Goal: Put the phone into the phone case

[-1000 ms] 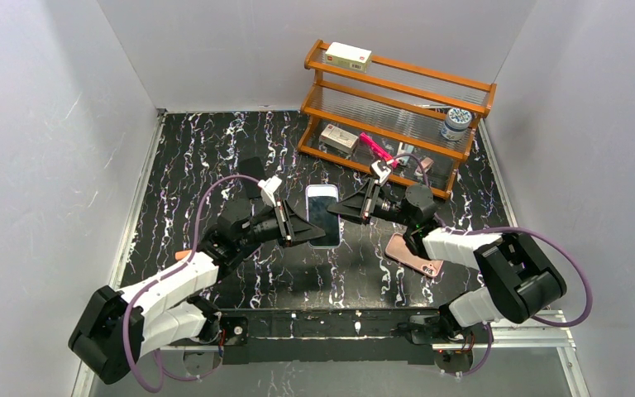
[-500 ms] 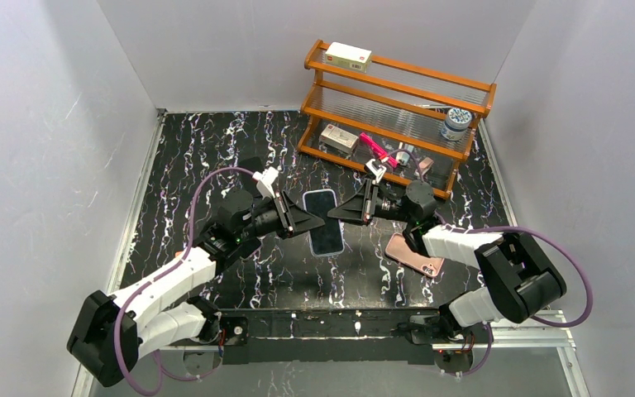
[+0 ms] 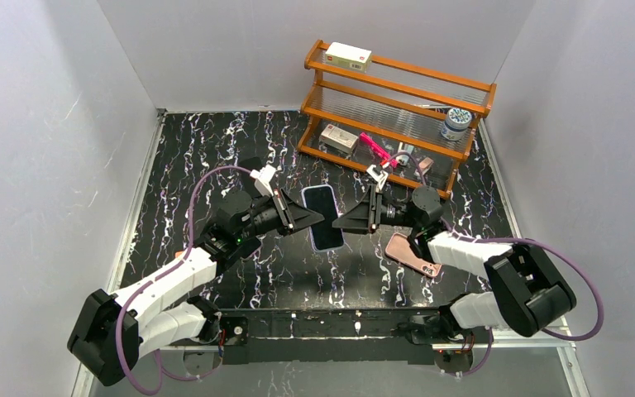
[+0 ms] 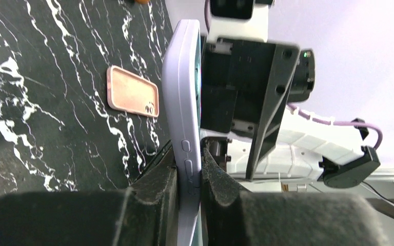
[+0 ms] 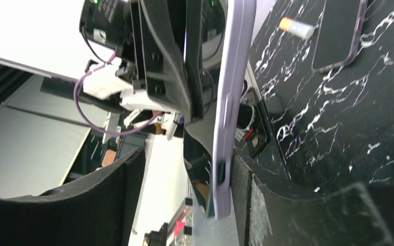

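Observation:
The phone (image 3: 321, 203), dark screen up, sits in a lilac phone case (image 4: 181, 102) held in the air over the middle of the table. My left gripper (image 4: 189, 169) is shut on the case's long edge by the side buttons. My right gripper (image 5: 192, 156) stands open at the opposite edge. One of its fingers (image 5: 267, 195) lies beside the case (image 5: 234, 102); the other is well apart from it. In the top view the left gripper (image 3: 314, 218) and right gripper (image 3: 341, 223) face each other across the phone.
A pink phone case (image 3: 412, 253) lies on the table under my right arm. A dark phone (image 5: 338, 33) and an orange-tipped stick (image 5: 296, 27) lie near my left arm. A wooden shelf (image 3: 397, 107) with small items stands at the back right.
My right gripper has opened and let go of the cased phone. The left gripper keeps its hold, and the phone has shifted slightly left and back.

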